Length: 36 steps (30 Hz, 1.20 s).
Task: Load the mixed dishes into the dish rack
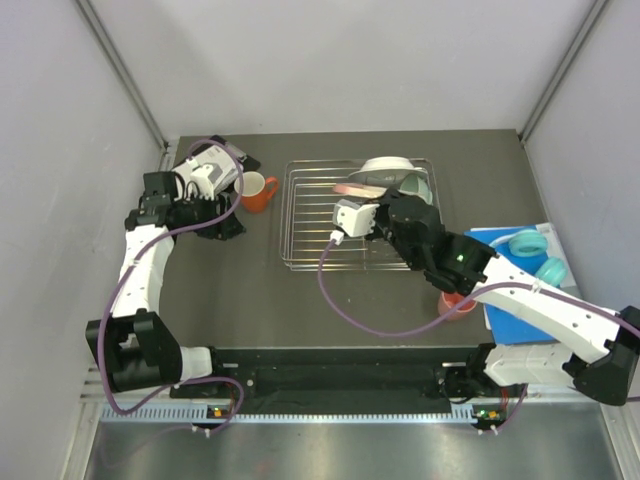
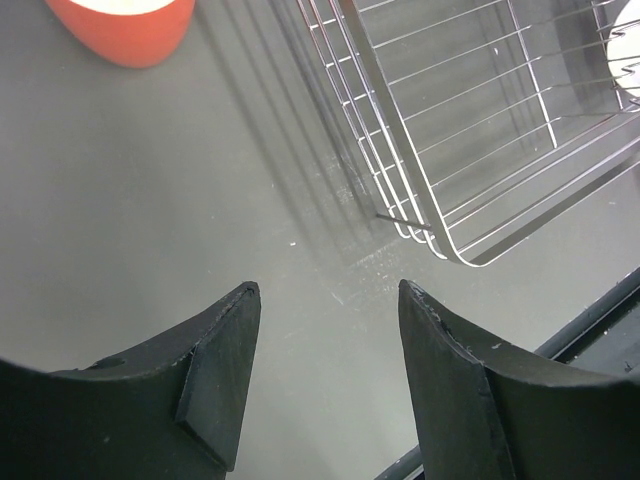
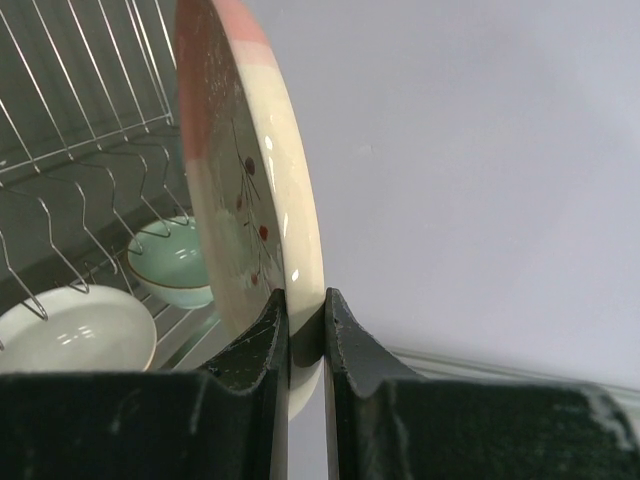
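- Top view: the dish rack [image 1: 310, 225] sits toward the back middle of the tabletop [image 1: 250, 310]. The right gripper [image 1: 378, 200] holds the pink-and-cream plate [image 1: 352, 188] over the rack's far half.
- The white plate [image 1: 388, 165] and the mint green bowl [image 1: 418, 188] are already in the rack's far right corner. The orange mug [image 1: 256, 190] stands on the tabletop just beside the rack's left side. The salmon-pink cup [image 1: 452, 302] is nearer the right edge, partly hidden under the right arm.
- The tabletop is flat, dark and smooth. Plain grey walls close in on three sides, so there is little swing room behind the rack.
- Left wrist view: the left gripper [image 2: 325, 290] hangs over bare tabletop with its jaws apart and nothing between them. The mug is ahead to its left and the rack's near left corner ahead to its right.
- Right wrist view: the fingers are clamped on the plate's rim, with the plate on edge and nearly upright above the wire bars.
- The plate looks glazed, stiff and breakable. In my judgement, a pinch on the rim alone may let a slick, fairly heavy plate pivot or slip. It is best lowered gently between two bars, clear of the bowl, before it is let go.
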{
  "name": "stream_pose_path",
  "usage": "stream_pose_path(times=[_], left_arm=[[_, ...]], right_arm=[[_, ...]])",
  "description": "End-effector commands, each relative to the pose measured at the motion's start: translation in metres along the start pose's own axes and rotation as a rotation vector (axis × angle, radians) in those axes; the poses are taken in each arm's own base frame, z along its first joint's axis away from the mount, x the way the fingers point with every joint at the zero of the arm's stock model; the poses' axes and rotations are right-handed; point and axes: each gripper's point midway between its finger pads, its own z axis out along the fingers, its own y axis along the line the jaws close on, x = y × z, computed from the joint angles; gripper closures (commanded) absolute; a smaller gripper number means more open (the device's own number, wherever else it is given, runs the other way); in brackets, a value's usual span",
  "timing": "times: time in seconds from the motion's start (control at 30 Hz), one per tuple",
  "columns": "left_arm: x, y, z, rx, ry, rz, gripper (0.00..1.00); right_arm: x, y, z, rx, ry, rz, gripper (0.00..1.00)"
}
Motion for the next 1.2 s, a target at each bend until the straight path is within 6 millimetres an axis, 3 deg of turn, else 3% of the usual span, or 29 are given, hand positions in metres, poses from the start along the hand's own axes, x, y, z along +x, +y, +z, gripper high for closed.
stream_pose_path(times=[0.0, 0.3, 0.73, 0.87, 1.17], left_arm=[[-0.008, -0.001, -0.001, 0.010, -0.044, 0.031, 0.38], [-0.010, 0.000, 0.001, 0.013, -0.046, 0.032, 0.38], [-0.014, 0.001, 0.001, 0.009, -0.054, 0.044, 0.38], [-0.014, 0.001, 0.001, 0.013, -0.053, 0.044, 0.38], [-0.011, 0.003, 0.003, 0.014, -0.046, 0.046, 0.37]], right_arm=[[-0.005, -0.040, 0.000, 0.151, -0.048, 0.102, 1.00], [0.013, -0.009, 0.025, 0.085, -0.027, 0.133, 1.00], [0.018, 0.006, 0.045, 0.058, -0.009, 0.130, 1.00], [0.025, 0.026, 0.056, 0.014, 0.018, 0.143, 1.00], [0.040, 0.048, 0.067, -0.034, 0.088, 0.218, 1.00]])
